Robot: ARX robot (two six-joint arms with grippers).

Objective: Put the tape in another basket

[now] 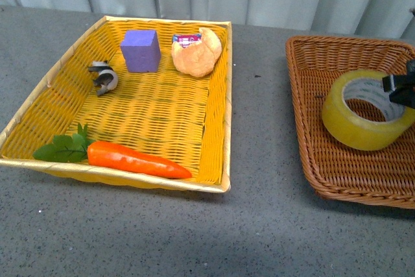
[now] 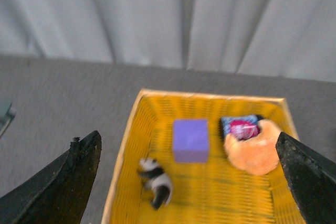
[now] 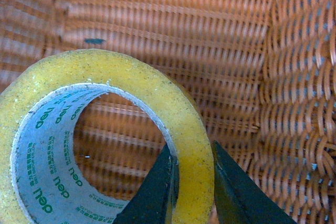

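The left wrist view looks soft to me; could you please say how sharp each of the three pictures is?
Left wrist view: softest, the purple block and yellow basket have fuzzy edges. Right wrist view: crisp, green print inside the tape legible, brown basket weave mostly sharp. Front view: evenly lit, soft shadows, no glare.

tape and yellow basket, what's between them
Front view: from the tape, only the brown basket's floor and wall, then a bare strip of grey table.
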